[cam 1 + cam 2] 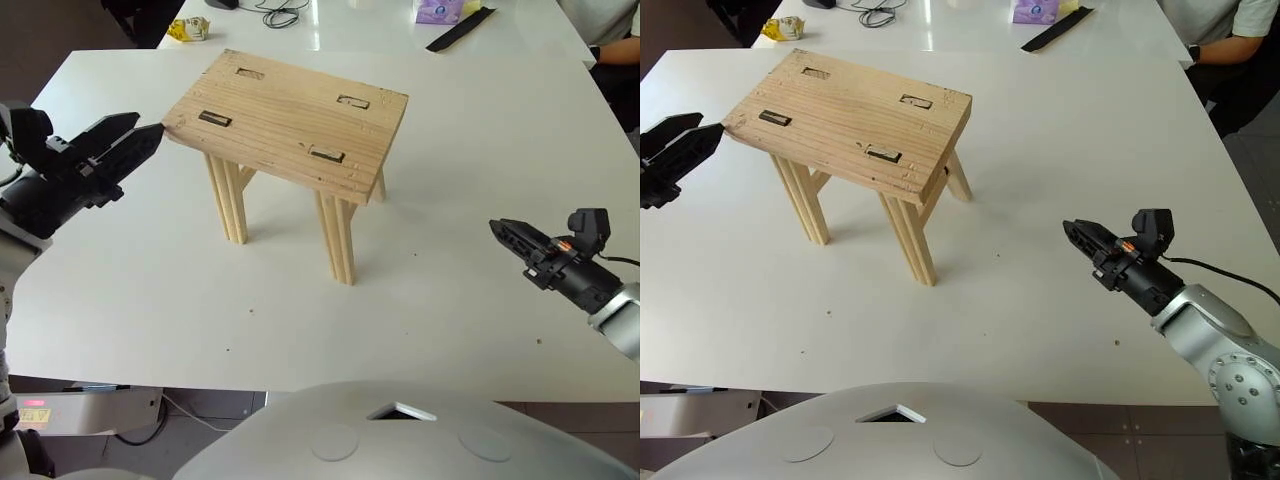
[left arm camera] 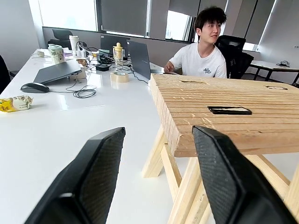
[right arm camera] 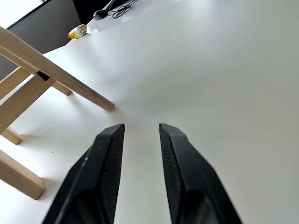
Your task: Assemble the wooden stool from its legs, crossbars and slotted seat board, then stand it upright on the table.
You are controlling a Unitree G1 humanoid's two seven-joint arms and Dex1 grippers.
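A white tabletop [image 1: 450,130] carries an assembled wooden stool.

At the tabletop's left edge, the left gripper [image 1: 148,125] is raised to the height of the seat. Its two black fingers are spread wide apart and hold nothing. Their tips are just beside the left corner of the seat. Whether they touch the wood cannot be told.

The stool [image 1: 290,115] stands upright on its legs in the far left part of the tabletop. Its slotted seat board [image 1: 280,100] is on top and level, with four small rectangular slots [image 1: 215,119] showing in its surface. Pale wooden legs [image 1: 338,235] reach down to the tabletop, and a crossbar [image 3: 28,91] joins them under the seat.

Near the right edge, toward the near right corner, the right gripper [image 3: 140,127] hangs low over bare tabletop, well apart from the stool and pointing toward it. Its fingers stand a narrow gap apart with nothing between them.

Beyond the far edge, another white table [image 1: 350,25] holds a yellow packet [image 1: 188,28], a cable [image 1: 283,12] and a black strip [image 1: 458,30].
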